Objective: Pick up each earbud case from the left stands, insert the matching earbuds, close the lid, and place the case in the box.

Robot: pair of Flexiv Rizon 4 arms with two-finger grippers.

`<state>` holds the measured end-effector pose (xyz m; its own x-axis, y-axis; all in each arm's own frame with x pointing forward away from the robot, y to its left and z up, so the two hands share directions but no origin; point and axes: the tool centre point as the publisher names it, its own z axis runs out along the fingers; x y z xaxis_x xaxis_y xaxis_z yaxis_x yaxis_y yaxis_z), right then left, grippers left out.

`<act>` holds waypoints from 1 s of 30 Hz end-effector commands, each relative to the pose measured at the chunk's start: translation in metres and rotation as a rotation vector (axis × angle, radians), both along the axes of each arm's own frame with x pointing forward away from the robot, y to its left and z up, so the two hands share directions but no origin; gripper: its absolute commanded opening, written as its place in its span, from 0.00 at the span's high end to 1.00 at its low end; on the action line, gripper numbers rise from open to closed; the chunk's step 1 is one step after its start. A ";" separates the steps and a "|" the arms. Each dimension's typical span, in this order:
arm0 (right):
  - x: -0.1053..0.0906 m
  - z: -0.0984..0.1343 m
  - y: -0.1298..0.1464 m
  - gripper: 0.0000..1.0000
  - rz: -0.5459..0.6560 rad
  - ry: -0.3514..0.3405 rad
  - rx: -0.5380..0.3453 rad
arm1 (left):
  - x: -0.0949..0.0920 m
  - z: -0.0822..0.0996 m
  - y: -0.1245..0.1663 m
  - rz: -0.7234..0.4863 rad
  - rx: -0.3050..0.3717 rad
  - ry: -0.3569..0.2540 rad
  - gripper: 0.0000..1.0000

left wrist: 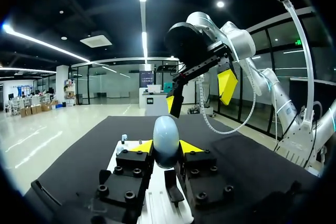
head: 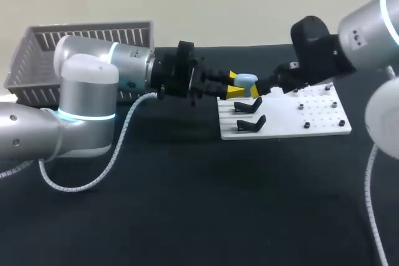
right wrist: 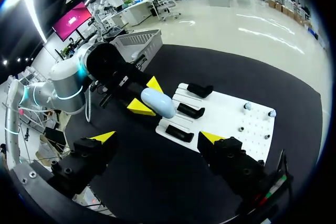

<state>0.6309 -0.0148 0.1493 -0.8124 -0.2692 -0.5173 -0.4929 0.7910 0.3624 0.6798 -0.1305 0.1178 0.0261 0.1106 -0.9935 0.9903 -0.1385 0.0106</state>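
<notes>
One smooth, egg-shaped case (left wrist: 166, 139) is pinched by left end effector (left wrist: 167, 147), right end effector (right wrist: 158, 137) spread.

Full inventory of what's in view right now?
case: 1, light blue, in the left tool above the board
stands: 3, black, board's left part
board: 1, white, right of the table's middle
small parts: several, too small to name, board's right part
basket: 1, grey, table's far left
table: 1, black
left tool: yellow tips, shut on the case
right tool: yellow tips, open, above the board
</notes>
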 end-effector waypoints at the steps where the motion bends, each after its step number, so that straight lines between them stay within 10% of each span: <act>1: 0.012 -0.003 0.010 0.00 0.009 0.016 -0.008 | 0.001 -0.001 0.000 -0.002 0.000 0.001 1.00; 30: 0.039 -0.027 0.002 0.00 -0.013 0.068 -0.026 | 0.001 -0.001 0.000 -0.002 0.000 0.001 1.00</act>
